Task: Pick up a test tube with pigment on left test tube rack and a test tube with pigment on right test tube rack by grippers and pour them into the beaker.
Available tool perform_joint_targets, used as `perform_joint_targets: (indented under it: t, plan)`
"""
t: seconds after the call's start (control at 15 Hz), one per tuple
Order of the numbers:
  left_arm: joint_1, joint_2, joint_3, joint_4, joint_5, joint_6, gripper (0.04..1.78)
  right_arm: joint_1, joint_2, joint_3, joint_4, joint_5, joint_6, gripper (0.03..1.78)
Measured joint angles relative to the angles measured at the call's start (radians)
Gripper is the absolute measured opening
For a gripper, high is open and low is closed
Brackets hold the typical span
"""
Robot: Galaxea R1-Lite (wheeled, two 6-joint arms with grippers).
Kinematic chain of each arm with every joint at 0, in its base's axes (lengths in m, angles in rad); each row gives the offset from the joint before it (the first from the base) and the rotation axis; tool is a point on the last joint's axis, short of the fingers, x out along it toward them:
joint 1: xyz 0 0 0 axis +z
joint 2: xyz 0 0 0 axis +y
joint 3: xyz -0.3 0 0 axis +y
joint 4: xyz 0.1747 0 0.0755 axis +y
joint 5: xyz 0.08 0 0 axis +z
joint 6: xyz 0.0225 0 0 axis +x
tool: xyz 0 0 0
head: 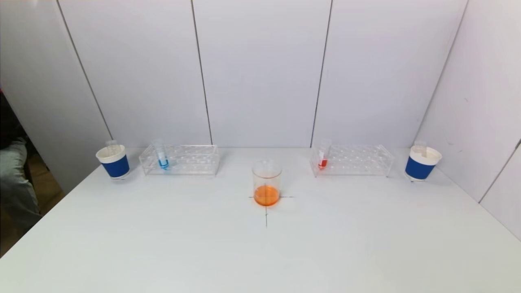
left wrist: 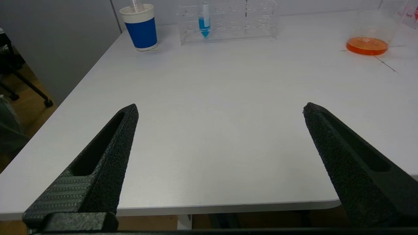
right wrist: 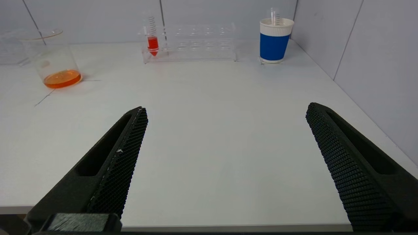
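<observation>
"100" on beaker (left wrist: pixel 367 40)

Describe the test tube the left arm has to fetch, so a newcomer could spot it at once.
On the white table, find the clear rack left of the central beaker. The test tube stands upright at the rack's left end, beside a blue paper cup. It alone holds blue liquid; the other rack's tube holds red.

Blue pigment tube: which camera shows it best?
The left wrist view: the blue pigment tube stands unobstructed in the left rack. The head view shows it smaller; the right wrist view misses it.
</observation>
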Motion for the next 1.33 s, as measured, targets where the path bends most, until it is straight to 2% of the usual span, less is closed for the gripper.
perform_joint_targets:
  t: [0.67, 1.33]
  plan:
    - [0.000, 0.000, 0.000, 0.000, 0.000, 0.000, 1.76, 0.000, 0.000, 0.001, -0.003, -0.002, -0.013, 1.76]
    - [0.000, 0.000, 0.000, 0.000, 0.000, 0.000, 1.76, 0.000, 0.000, 0.001, 0.001, -0.003, 0.003, 1.76]
